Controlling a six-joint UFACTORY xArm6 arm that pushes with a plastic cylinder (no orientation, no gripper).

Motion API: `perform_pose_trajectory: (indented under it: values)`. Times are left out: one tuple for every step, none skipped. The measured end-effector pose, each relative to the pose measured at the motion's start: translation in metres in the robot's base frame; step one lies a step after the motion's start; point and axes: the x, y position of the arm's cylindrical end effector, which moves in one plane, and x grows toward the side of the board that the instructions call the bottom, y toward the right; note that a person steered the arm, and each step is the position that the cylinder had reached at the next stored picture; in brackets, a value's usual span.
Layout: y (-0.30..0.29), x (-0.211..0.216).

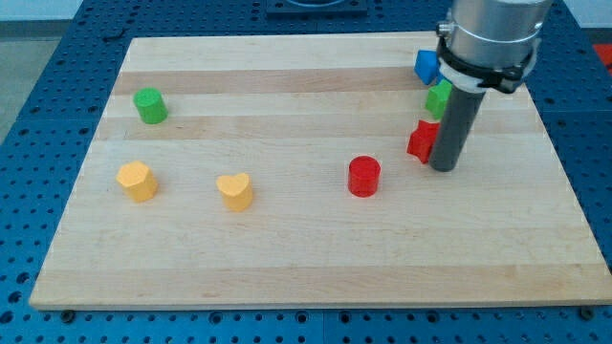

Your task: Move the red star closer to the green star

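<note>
The red star (pixel 421 140) lies at the view's right, partly hidden behind the rod. The green star (pixel 439 97) lies just above it, close to it, partly hidden by the arm. My tip (pixel 444 168) rests on the board right beside the red star, at its right and slightly below it, touching or nearly touching it.
A blue block (pixel 426 65) sits above the green star near the board's top edge. A red cylinder (pixel 363 177) lies left of the red star. A yellow heart (pixel 234 190), a yellow block (pixel 137 180) and a green cylinder (pixel 149 105) lie at the view's left.
</note>
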Motion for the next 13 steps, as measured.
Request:
perform_pose_trajectory:
  values:
    - [-0.001,-0.002]
    - [-0.024,0.0]
    - [-0.041,0.0]
    - [-0.041,0.0]
    - [-0.041,0.0]
    - [-0.041,-0.002]
    - [-0.021,-0.007]
    - [0.0,-0.01]
    - [-0.005,-0.008]
    - [-0.044,-0.004]
    - [-0.073,-0.008]
    - [-0.064,-0.017]
    - [-0.044,-0.018]
